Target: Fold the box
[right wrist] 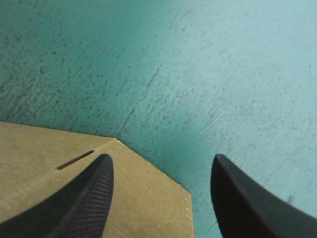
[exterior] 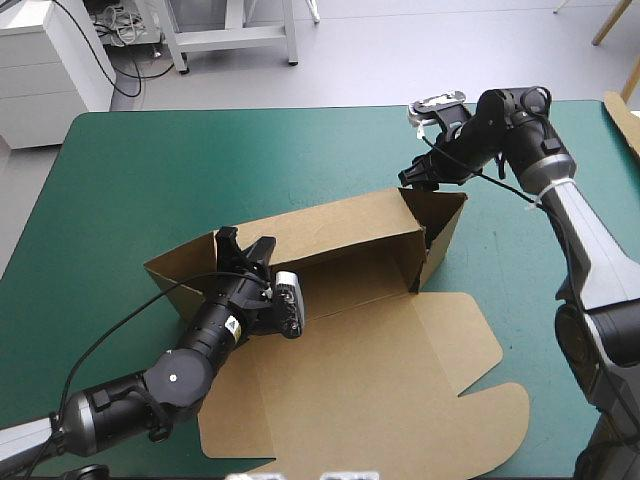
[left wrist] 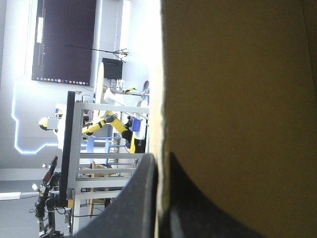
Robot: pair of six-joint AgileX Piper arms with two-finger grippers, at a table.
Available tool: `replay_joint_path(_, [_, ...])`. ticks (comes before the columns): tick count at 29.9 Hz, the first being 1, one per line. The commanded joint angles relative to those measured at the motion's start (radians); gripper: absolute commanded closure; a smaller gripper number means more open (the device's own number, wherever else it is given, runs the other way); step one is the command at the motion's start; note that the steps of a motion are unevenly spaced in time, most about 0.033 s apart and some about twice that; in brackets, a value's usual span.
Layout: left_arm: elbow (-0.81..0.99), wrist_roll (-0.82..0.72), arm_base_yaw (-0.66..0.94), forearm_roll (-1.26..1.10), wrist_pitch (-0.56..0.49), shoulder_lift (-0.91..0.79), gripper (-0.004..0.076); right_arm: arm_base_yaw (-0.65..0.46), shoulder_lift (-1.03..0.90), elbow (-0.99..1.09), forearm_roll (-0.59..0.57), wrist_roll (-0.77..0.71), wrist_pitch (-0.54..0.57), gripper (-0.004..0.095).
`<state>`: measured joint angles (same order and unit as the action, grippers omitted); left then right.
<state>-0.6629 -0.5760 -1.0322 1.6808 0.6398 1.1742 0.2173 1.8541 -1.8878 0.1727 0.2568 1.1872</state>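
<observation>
Brown cut-board box w/ back wall raised, lid flat. L black-finned gripper pinches that wall; R gripper, fingers apart, hovers by box's far R corner.

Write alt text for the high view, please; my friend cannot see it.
A brown box lies half folded on a teal-green table, back wall and right end raised, lid flat in front. The left tool pinches the back wall; the right tool is open at the raised end.

Teal-green cover; spare brown board at right edge.
</observation>
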Motion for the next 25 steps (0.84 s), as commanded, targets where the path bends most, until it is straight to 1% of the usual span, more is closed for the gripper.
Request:
replay_joint_path(1, [-0.025,-0.017,-0.007,0.02,0.041,-0.016,0.0731,-0.006,-0.093,0.044,0.011,0.02,-0.016,0.0379])
replay_joint_path(8, [-0.025,-0.017,-0.007,0.024,0.041,-0.016,0.0731,-0.006,-0.167,0.15,0.007,0.042,-0.017,0.0379])
replay_joint_path(14, [-0.025,-0.009,-0.007,0.024,0.045,-0.016,0.0731,-0.006,-0.21,0.157,-0.002,0.036,-0.017,0.0379])
replay_joint_path(17, [-0.025,-0.014,-0.007,0.024,0.045,-0.016,0.0731,-0.006,-0.227,0.167,-0.011,0.0,-0.017,0.0379])
replay_joint_path(25, [-0.025,-0.018,-0.007,0.024,0.045,-0.016,0.0731,-0.006,-0.282,0.289,-0.012,0.013,-0.017,0.0379])
